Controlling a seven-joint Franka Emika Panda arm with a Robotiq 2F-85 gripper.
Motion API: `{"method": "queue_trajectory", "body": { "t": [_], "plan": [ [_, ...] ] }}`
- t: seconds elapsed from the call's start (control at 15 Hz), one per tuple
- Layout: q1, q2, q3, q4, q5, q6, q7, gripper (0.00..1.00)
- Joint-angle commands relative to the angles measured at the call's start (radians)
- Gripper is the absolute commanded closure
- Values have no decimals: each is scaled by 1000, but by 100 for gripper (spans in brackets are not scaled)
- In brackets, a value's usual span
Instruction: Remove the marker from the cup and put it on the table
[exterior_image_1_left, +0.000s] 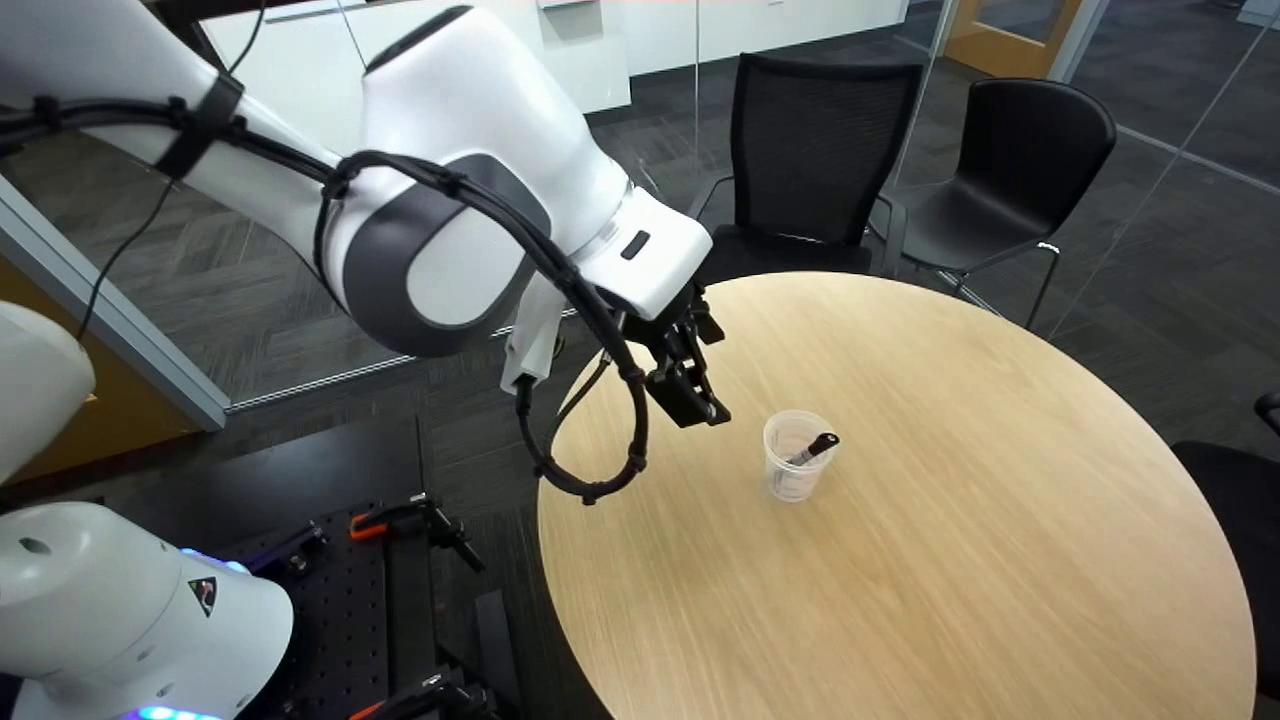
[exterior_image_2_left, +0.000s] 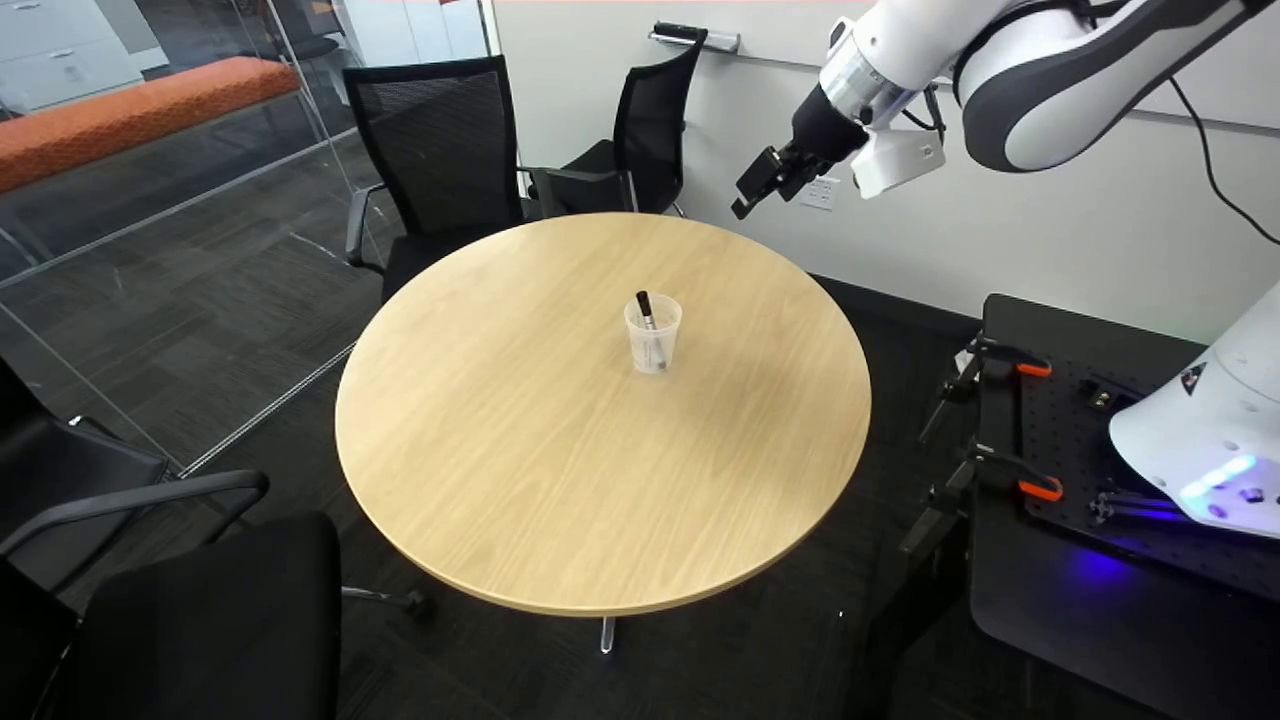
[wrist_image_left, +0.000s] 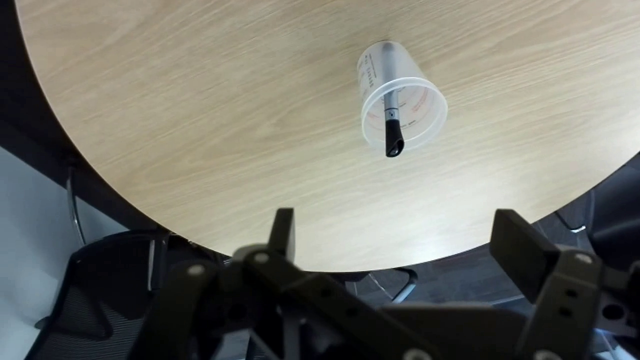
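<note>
Black-capped marker (wrist_image_left: 392, 106) leans in cup (wrist_image_left: 406, 70) on table (wrist_image_left: 225, 125), top toward 6 o'clock, wrist view; gripper (wrist_image_left: 392, 220) spread wide, holding nothing. Best: centre over top, pinch lightly, draw out along slant.

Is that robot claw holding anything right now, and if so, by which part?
Nothing is held. The gripper stands open and empty; the marker leans inside the cup, apart from the gripper.
</note>
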Motion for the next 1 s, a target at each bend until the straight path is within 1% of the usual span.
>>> {"method": "queue_trajectory", "body": {
  "t": [0.0, 0.13, 0.33, 0.67, 0.8, 0.93],
  "plan": [
    [-58, 97, 61, 101, -184, -94, 169, 0],
    [-38, 158, 55, 149, -292, -138, 266, 0],
    [10, 255, 29, 224, -439, -193, 400, 0],
    [95, 417, -37, 363, -689, -212, 611, 0],
    [127, 483, -65, 421, -759, -221, 672, 0],
    [152, 550, -89, 475, -795, -235, 702, 0]
  ]
}}
